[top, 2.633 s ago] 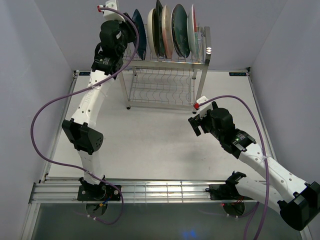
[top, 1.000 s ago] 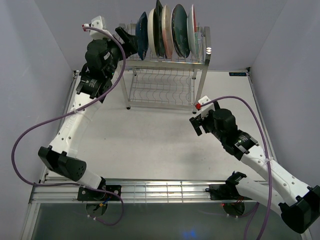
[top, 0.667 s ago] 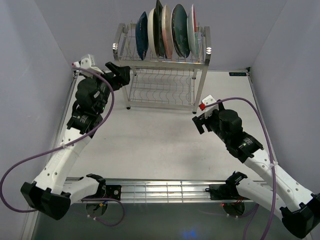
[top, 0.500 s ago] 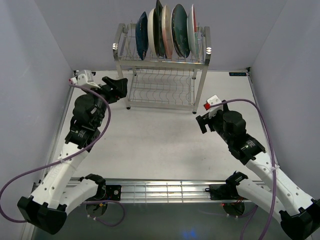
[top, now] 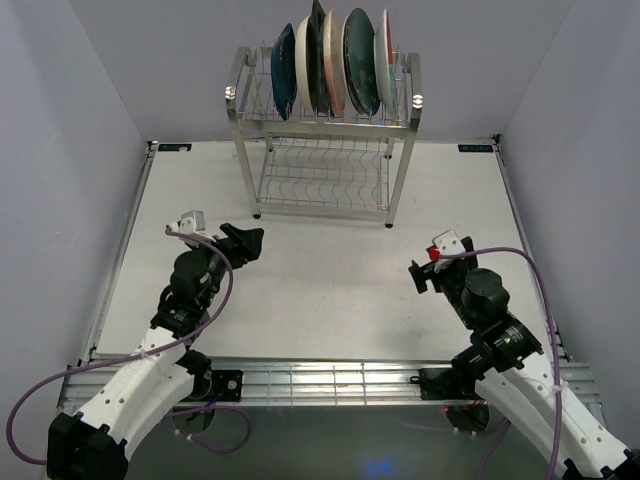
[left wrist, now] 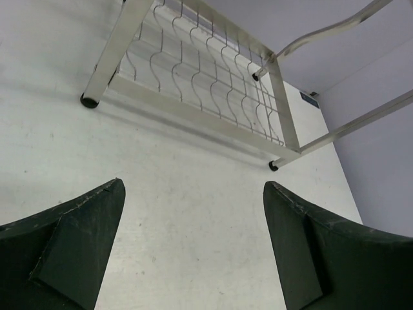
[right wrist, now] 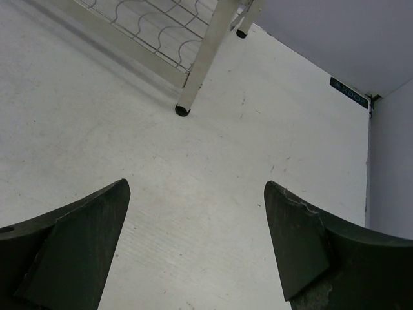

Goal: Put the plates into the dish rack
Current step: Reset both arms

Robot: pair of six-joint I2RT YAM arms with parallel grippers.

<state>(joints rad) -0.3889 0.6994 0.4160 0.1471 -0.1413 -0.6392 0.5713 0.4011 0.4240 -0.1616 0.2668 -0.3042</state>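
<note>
The steel dish rack [top: 322, 118] stands at the back of the table, with several plates [top: 330, 62] upright on edge in its upper tier. Its lower shelf [left wrist: 200, 68] holds nothing. My left gripper [top: 243, 240] is open over bare table at the front left, well short of the rack. On the front right, my right gripper [top: 420, 275] is open too, nothing between its fingers. In the right wrist view a rack leg [right wrist: 205, 58] stands ahead of the open gripper [right wrist: 193, 187]. The left wrist view shows its gripper [left wrist: 192, 187] open above the white table.
Grey walls close in the table [top: 330, 280] at the left, right and back. A metal rail [top: 320, 380] runs along the near edge between the arm bases. Purple cables [top: 500, 255] loop from both wrists.
My left arm has drawn back from the rack's upper left corner down to the front left of the table. The right arm has also pulled back toward the near edge.
</note>
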